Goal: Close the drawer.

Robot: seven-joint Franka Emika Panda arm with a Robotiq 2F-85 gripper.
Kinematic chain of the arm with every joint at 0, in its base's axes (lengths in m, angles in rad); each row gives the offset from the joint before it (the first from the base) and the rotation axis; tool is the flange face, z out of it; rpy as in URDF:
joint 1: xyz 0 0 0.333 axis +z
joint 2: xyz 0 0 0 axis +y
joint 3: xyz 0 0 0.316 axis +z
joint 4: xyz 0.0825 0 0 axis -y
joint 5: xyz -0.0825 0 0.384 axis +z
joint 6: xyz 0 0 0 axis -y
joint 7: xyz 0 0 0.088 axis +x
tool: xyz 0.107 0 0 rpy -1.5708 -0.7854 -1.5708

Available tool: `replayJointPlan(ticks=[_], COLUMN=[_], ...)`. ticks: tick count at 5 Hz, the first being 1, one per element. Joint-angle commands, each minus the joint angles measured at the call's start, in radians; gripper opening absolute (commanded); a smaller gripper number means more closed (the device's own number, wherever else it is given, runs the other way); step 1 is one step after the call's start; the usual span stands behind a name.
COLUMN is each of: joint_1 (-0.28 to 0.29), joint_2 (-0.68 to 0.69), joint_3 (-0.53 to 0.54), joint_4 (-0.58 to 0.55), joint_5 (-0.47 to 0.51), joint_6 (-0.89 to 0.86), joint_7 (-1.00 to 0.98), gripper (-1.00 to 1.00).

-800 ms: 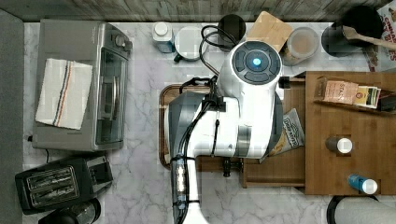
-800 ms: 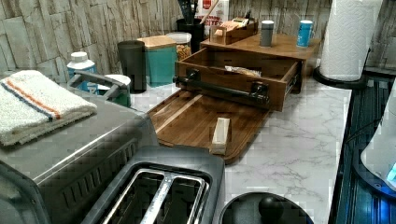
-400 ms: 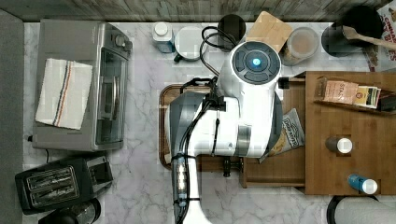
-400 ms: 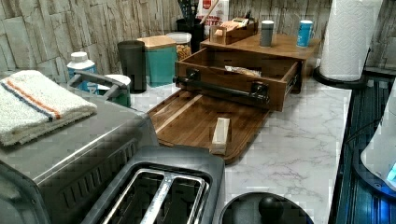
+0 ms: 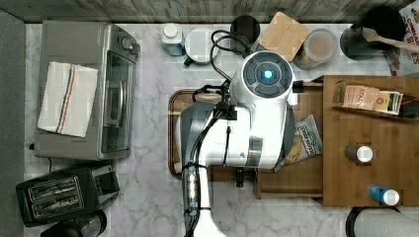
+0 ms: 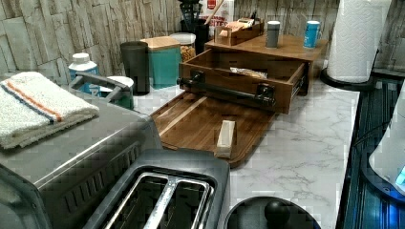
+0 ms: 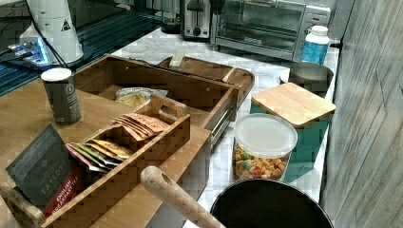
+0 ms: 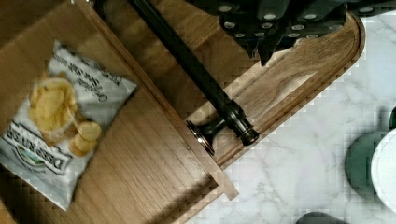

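- The drawer (image 6: 241, 78) stood pulled well out of the cabinet (image 5: 370, 143), its front hanging over the darker serving tray (image 6: 205, 126) on the marble counter (image 6: 305, 143). You were at the opening step as I judge it: lining up on the drawer front, with no push begun.
- A bag of crisps (image 8: 56, 121) lay flat on the drawer floor, low enough that I would not expect it to catch on the way in.
- In the wrist view the gripper (image 8: 275, 25) sat just beyond the black bar handle (image 8: 196, 79), on the tray side of it, apart from the bar. I could not tell how far its fingers were parted, and nothing appeared to be held.
- In the top view your arm (image 5: 247, 128) reached out across the tray and the drawer's front edge, the wrist pointing straight down over the handle.
- The next move, in my judgement, called for you to bring the gripper against the drawer front or the bar and press steadily toward the cabinet, square to the front so the box ran straight on its slides.
- A small wooden block (image 6: 225, 138) rested on the tray near its outer edge, well clear of the drawer's path.
- Watch that the fingers stay above the tray's raised rim as you travel.
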State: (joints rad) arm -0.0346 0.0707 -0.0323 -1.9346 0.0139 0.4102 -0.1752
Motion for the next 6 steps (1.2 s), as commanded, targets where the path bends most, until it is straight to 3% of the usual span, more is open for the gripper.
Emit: replayJointPlan(ticks=[1,2,6], joint_1=[0.046,0.074,0.034], joint_2=[-0.056,-0.051,0.075], joint_3=[0.058,0.075,0.067], joint_4=[-0.178,-0.225,-0.276], joint_5=[0.043,0.061,-0.160], joint_6=[0.207,0.287,0.323], joint_7=[-0.323,-0.392,-0.517], gripper=[-1.00,-1.00,-1.00])
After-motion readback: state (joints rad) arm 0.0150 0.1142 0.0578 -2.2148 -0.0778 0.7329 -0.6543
